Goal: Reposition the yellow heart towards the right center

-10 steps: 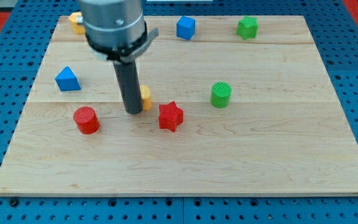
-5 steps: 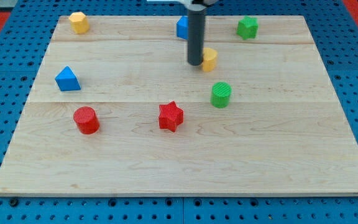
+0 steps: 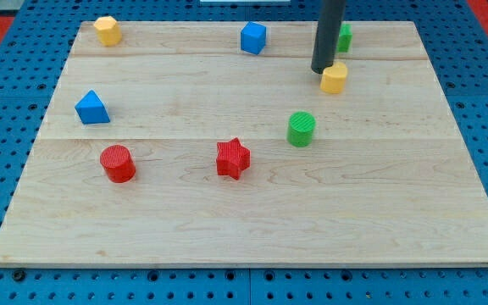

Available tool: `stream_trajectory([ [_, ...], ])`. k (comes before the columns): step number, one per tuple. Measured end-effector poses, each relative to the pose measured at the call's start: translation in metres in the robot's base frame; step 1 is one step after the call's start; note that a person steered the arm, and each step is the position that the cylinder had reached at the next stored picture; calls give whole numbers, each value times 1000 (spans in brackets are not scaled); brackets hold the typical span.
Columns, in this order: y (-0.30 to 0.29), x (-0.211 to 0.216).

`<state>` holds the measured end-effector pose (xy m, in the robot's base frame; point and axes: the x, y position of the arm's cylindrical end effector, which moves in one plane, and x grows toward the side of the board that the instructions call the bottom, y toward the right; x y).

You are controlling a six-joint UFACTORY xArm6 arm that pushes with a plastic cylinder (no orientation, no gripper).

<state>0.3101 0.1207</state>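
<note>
The yellow heart (image 3: 335,79) lies on the wooden board (image 3: 252,220) in the upper right part, below the green block (image 3: 344,36) at the top. My tip (image 3: 321,70) touches the heart's upper left side. The dark rod rises from there to the view's top and partly hides the green block.
A blue cube (image 3: 253,38) sits at top centre and a yellow block (image 3: 107,30) at top left. A blue triangle (image 3: 91,108) is at the left, a red cylinder (image 3: 118,163) lower left, a red star (image 3: 233,158) near the centre, a green cylinder (image 3: 302,129) right of centre.
My tip has pushed the yellow heart from beside the red star up and to the right, past the green cylinder. The other blocks have stayed in place.
</note>
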Motion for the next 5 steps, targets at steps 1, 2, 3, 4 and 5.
stream_trajectory([
  [1, 10, 32],
  [2, 16, 57],
  [3, 17, 63],
  [4, 18, 66],
  [5, 0, 74],
])
